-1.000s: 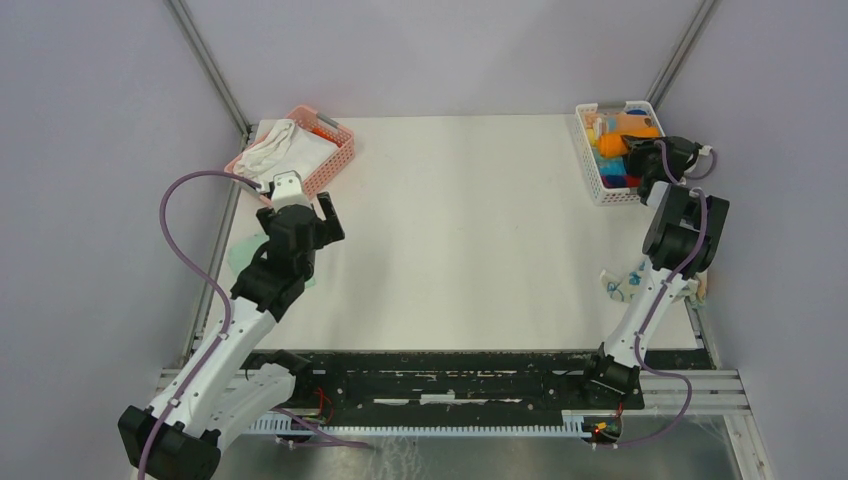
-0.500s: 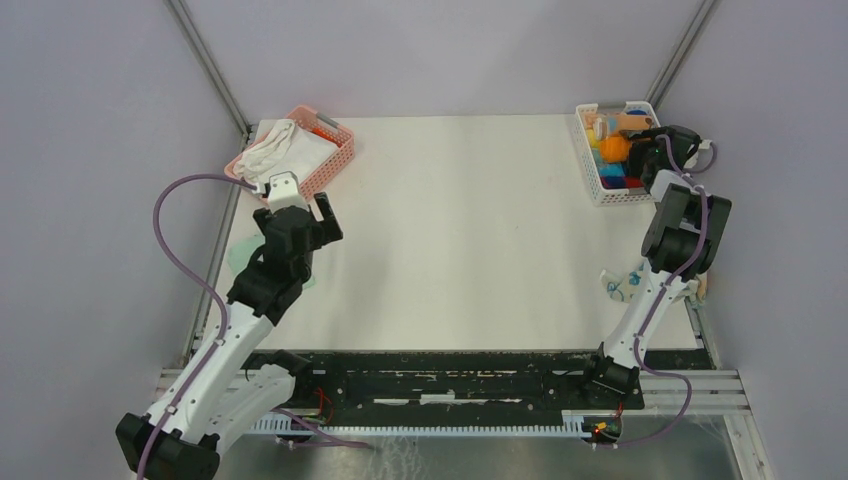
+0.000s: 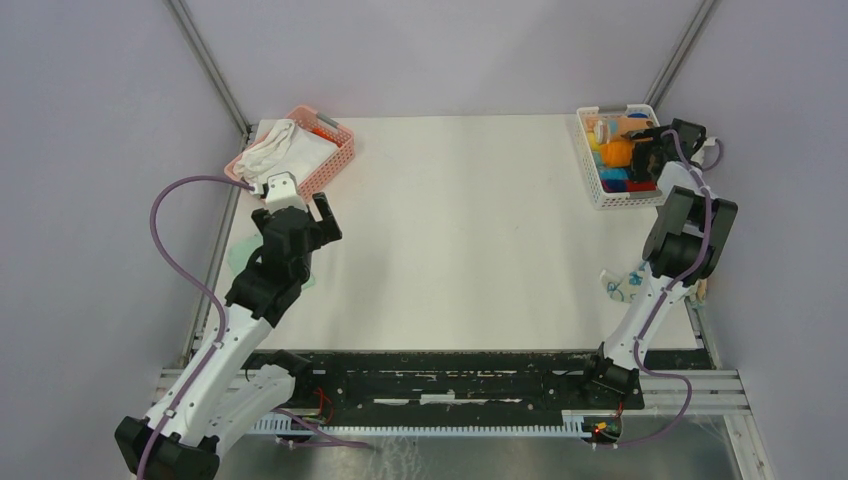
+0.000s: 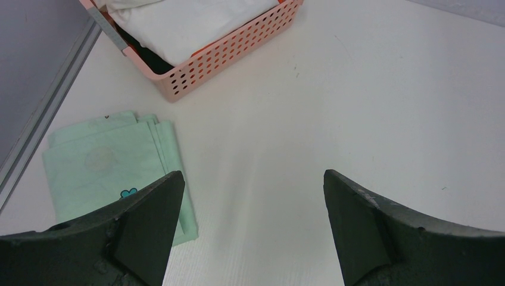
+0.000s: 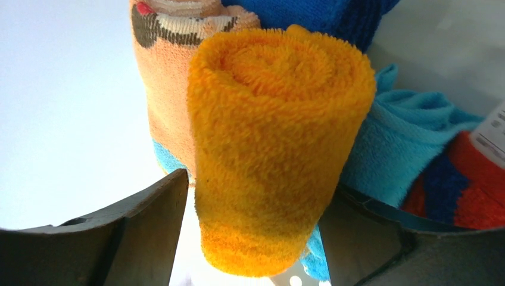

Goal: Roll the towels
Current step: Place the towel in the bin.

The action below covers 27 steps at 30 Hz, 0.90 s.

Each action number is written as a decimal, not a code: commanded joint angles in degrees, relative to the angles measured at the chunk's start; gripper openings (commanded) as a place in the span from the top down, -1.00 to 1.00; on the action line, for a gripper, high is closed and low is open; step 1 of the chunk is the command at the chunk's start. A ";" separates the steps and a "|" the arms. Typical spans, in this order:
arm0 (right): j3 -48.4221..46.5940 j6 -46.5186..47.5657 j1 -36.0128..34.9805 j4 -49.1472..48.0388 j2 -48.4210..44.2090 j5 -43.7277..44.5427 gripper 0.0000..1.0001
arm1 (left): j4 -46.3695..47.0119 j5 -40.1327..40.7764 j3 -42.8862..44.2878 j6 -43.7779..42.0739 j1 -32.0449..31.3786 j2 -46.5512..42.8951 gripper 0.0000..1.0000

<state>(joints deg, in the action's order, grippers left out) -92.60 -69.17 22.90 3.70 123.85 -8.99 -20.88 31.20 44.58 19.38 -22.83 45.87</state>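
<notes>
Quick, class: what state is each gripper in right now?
Left gripper: open, holding nothing.
Right gripper: set around the rolled orange towel; whether it grips it cannot be told.

Light is bright, even and diffuse, falling from above. The white table [image 3: 470, 230] carries only a faint, soft shadow beside the left arm [image 3: 262, 285]. In the right wrist view the background blows out to white, while the orange towel [image 5: 277, 149] stays sharp, its fibres crisp.

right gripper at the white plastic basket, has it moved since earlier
Yes, the right gripper moved slightly at the white plastic basket.
</notes>
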 commanded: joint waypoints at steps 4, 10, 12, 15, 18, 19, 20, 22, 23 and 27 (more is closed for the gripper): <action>-3.67 4.40 0.36 8.56 -5.37 2.68 -0.70 | 2.43 0.26 -0.28 -2.91 0.39 -1.16 -0.87; -6.99 6.81 0.33 13.66 -6.10 2.37 -0.69 | 2.25 0.35 -0.39 -2.92 0.41 -1.46 -0.86; -8.29 7.38 0.24 15.24 -6.38 2.17 -0.67 | 2.25 0.35 -0.30 -2.94 0.41 -1.52 -0.86; -9.79 8.10 0.21 16.61 -6.46 1.93 -0.63 | 2.25 0.31 -0.37 -2.94 0.35 -1.49 -0.86; -11.18 8.34 0.12 16.98 -5.57 0.93 -0.55 | 2.25 0.26 -0.37 -2.94 0.36 -1.41 -0.87; -11.59 8.35 0.06 16.77 -5.29 0.71 -0.50 | 2.25 0.26 -0.37 -2.94 0.41 -1.47 -0.86; -12.05 8.47 -0.03 16.55 -4.80 0.47 -0.46 | 2.25 0.24 -0.37 -2.94 0.34 -1.44 -0.86; -13.55 8.82 -0.20 16.63 -3.40 0.06 -0.36 | 2.25 0.26 -0.37 -2.97 0.39 -1.44 -0.86; -14.49 8.99 -0.34 16.68 -2.55 -0.23 -0.30 | 2.25 0.34 -0.40 -2.94 0.34 -1.40 -0.86; -18.03 9.64 -0.81 17.65 1.30 -0.55 -0.05 | 2.25 0.35 -0.37 -2.98 0.41 -1.30 -0.87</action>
<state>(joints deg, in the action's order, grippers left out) -105.67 -60.97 22.70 21.58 122.37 -8.82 -20.88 31.20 44.05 19.38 -22.83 45.19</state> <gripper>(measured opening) 0.574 0.930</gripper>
